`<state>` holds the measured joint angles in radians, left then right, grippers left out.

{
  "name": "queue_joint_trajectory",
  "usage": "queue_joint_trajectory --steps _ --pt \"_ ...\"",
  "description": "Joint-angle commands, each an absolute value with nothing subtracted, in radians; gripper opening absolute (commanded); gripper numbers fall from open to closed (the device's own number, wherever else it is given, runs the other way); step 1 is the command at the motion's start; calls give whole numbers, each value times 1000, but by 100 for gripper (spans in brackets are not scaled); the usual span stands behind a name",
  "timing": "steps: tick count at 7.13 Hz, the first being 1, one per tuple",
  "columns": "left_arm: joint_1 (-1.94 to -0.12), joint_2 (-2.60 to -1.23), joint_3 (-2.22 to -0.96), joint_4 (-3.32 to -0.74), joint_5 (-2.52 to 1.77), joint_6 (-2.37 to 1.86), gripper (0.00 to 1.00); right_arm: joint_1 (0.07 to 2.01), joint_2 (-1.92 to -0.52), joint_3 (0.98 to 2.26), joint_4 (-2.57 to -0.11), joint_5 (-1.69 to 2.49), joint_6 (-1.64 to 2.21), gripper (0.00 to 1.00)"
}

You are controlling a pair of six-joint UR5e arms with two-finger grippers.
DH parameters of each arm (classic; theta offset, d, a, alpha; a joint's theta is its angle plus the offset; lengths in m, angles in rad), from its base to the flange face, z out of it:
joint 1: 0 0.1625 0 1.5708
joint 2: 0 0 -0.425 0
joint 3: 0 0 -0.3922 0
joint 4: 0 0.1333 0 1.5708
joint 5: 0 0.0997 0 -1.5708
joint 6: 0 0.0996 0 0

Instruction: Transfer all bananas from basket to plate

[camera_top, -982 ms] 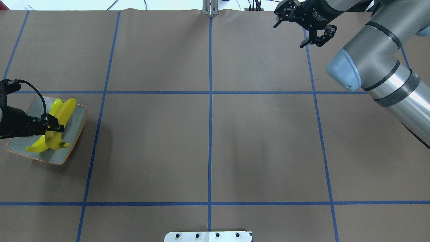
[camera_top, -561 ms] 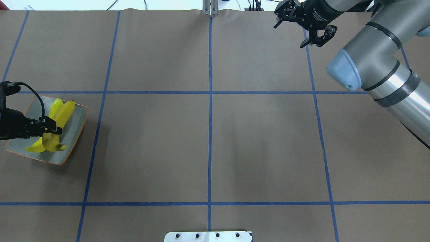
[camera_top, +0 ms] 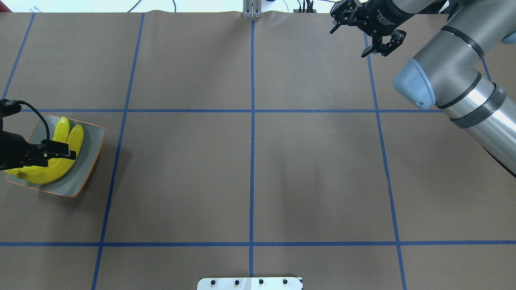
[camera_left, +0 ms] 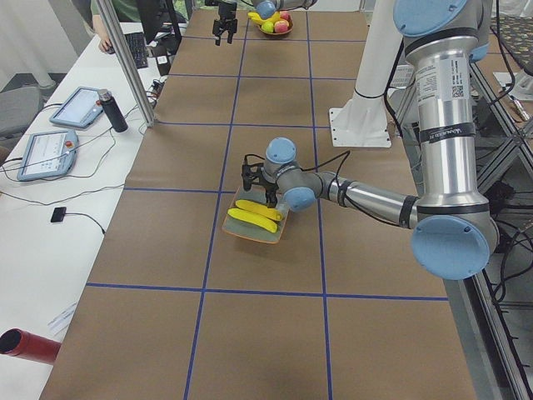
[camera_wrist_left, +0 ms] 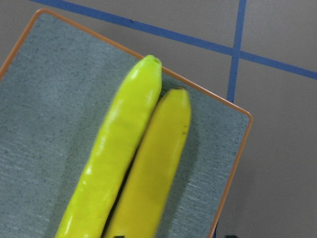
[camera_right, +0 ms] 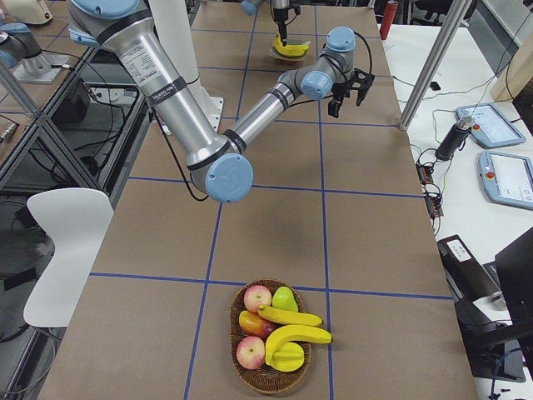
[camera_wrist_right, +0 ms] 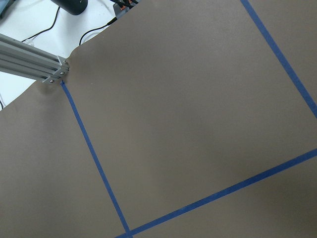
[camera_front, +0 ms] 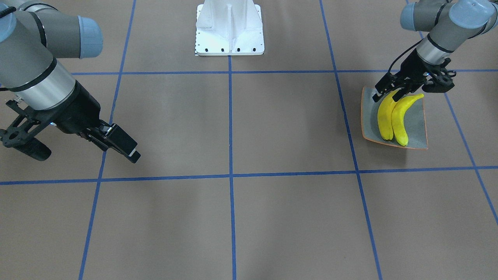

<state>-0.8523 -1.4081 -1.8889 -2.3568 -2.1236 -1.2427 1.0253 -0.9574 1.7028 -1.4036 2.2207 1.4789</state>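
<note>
Left gripper [camera_front: 393, 92] straddles the stem ends of two bananas [camera_front: 392, 116] on the plate [camera_front: 418, 124], at the right of the front view. It has let go.

Overhead, the banana [camera_top: 75, 139] it held tilted a moment ago now lies flat beside the other. The right gripper [camera_top: 360, 35] hangs spread and empty, at the upper right of that view.

From the right end, two more bananas [camera_right: 293, 327] wait in the basket [camera_right: 243, 377], so the job looks half done.
</note>
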Motion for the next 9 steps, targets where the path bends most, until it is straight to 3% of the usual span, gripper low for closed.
queue_joint_trajectory --steps 1,5,9 --pt "-891 -1425 -1891 -2367 -2131 -1243 100 1049 -982 1704 -1405 2227 1427 100" --pt "-1054 -1722 -1870 -2042 -2263 -1239 100 1231 -1145 1701 -1420 2364 1083 100" --pt "-1048 -1816 -1764 -2042 -2253 -1243 100 1405 -1340 1570 -1428 2352 499 100"
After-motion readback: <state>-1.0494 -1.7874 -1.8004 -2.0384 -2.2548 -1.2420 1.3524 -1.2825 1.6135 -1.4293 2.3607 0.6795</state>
